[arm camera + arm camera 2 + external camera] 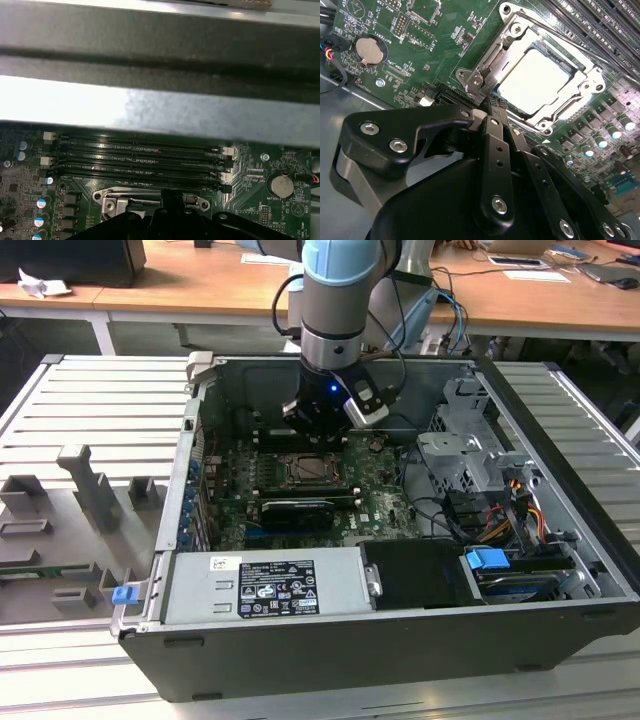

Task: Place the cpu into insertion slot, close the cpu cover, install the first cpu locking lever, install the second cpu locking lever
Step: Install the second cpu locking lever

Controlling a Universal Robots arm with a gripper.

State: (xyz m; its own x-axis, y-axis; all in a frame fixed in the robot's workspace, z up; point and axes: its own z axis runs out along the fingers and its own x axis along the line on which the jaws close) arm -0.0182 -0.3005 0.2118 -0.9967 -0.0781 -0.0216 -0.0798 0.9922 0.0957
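Inside the computer case (560, 570), the tool (489, 102), fingers pressed together and holding nothing, touches the edge of the cpu cover (517, 37), already shut over the seated cpu (532, 80) in the insertion slot (303, 470). The lever step likely wants steady pressure.

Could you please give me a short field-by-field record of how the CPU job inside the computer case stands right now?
cpu: pale square chip, seated in the insertion slot
cpu cover: silvery frame lying closed around the chip
insertion slot: on the green circuit board, inside the open case
gripper: fingertips together at the cover's corner, holding nothing
coin battery: on the board, apart from the socket
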